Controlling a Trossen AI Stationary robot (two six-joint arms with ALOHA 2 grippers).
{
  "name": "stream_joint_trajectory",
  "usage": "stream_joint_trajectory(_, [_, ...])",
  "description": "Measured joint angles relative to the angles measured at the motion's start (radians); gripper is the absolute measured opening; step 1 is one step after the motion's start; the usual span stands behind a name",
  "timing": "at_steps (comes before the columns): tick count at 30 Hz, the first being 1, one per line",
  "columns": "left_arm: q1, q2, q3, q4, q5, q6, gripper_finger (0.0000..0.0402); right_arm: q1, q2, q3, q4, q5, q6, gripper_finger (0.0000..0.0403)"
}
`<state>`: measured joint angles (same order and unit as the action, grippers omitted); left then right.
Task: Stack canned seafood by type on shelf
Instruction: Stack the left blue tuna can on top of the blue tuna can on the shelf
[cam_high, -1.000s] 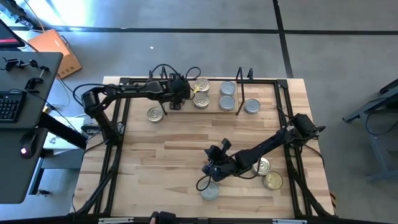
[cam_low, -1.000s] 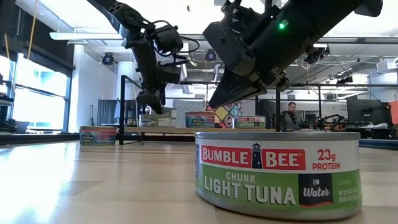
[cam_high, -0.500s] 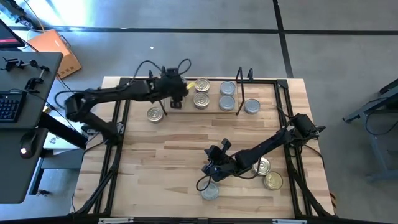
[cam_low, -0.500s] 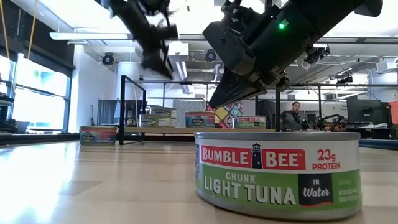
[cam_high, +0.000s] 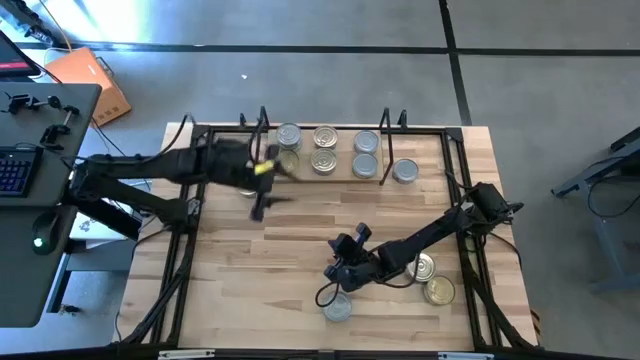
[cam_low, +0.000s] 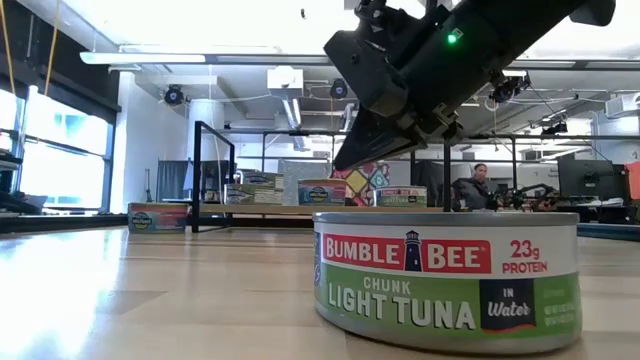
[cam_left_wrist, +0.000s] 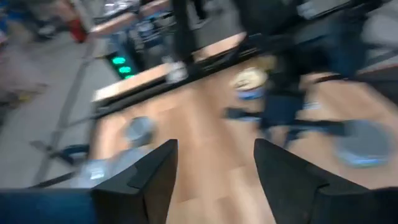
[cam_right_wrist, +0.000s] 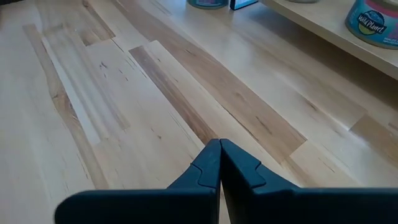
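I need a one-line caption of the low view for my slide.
Close-up tuna tin on the table, the shut right gripper poised above it, and more tins lined on the shelf behind.

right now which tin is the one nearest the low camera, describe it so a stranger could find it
Start at the front edge of the wooden table, below the right gripper. The tin sits alone there, silver-topped. Its two neighbours to the right are gold-topped, and its label reads Bumble Bee chunk light tuna.

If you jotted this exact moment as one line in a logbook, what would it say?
left gripper: open, empty, beside shelf | right gripper: shut, empty, low over table | shelf: several tins | loose tins on table: several
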<state>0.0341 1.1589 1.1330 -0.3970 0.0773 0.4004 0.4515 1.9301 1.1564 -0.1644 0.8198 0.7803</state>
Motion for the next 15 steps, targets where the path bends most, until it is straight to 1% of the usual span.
stream_joint_trajectory(2, [-0.067, -0.012, -0.025, 0.012, 0.001, -0.062, 0.0188, 0.011, 0.0, 0.0, 0.008, 0.012, -0.017, 0.0])
stream_joint_trajectory(5, [-0.179, -0.023, -0.099, 0.072, 0.0, -0.14, 0.0161, 0.032, 0.0, 0.0, 0.014, 0.037, -0.039, 0.0])
stream_joint_trajectory(7, [-0.261, -0.026, -0.169, 0.165, -0.001, -0.182, 0.014, 0.045, 0.0, 0.0, 0.015, 0.046, -0.046, 0.0])
stream_joint_trajectory(9, [-0.341, -0.027, -0.248, 0.302, -0.017, -0.216, 0.012, 0.054, 0.0, 0.0, 0.019, 0.047, -0.048, 0.0])
stream_joint_trajectory(12, [-0.456, -0.027, -0.374, 0.535, -0.099, -0.26, 0.0091, 0.063, 0.005, 0.0, 0.038, 0.05, -0.06, 0.0])
stream_joint_trajectory(13, [-0.49, -0.027, -0.413, 0.601, -0.141, -0.273, 0.0082, 0.067, 0.007, -0.003, 0.053, 0.049, -0.078, 0.0])
stream_joint_trajectory(15, [-0.555, -0.027, -0.485, 0.7, -0.247, -0.311, 0.0066, 0.069, 0.007, -0.036, 0.141, 0.029, -0.119, 0.0])
